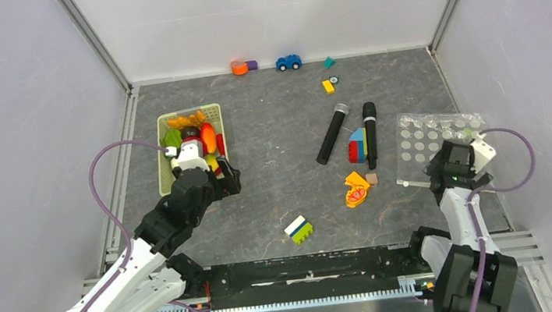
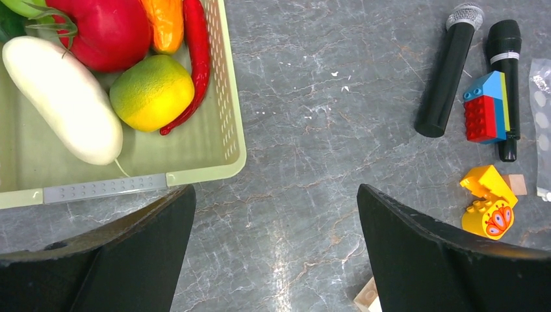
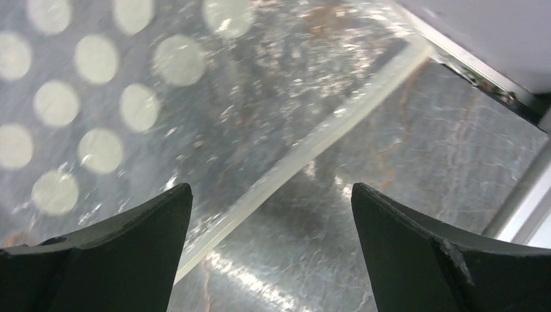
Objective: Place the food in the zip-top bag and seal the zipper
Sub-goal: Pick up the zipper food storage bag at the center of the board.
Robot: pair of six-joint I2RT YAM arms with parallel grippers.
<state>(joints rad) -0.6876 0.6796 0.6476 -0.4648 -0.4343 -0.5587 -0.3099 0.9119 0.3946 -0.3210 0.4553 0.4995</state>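
The food lies in a pale green basket (image 1: 212, 108) at the left: a white radish (image 2: 62, 97), a red round piece (image 2: 107, 29), a yellow-green fruit (image 2: 151, 91), a red chili (image 2: 198, 58) and an orange carrot (image 2: 164, 23). My left gripper (image 2: 276, 195) hangs open over bare table, just off the basket's near right corner (image 2: 208, 172). The zip-top bag (image 1: 420, 139), clear with pale dots, lies flat at the right. My right gripper (image 3: 271, 192) is open above the bag's edge, and the whitish zipper (image 3: 312, 146) runs diagonally between its fingers. Nothing is held.
Two black microphones (image 1: 332, 134) (image 1: 370, 133) lie mid-table beside a red-and-blue block (image 1: 356, 147). An orange-and-yellow toy (image 1: 356, 190) and a white, blue and green block (image 1: 298, 229) sit nearer me. A toy car (image 1: 288, 62) and small pieces line the back wall.
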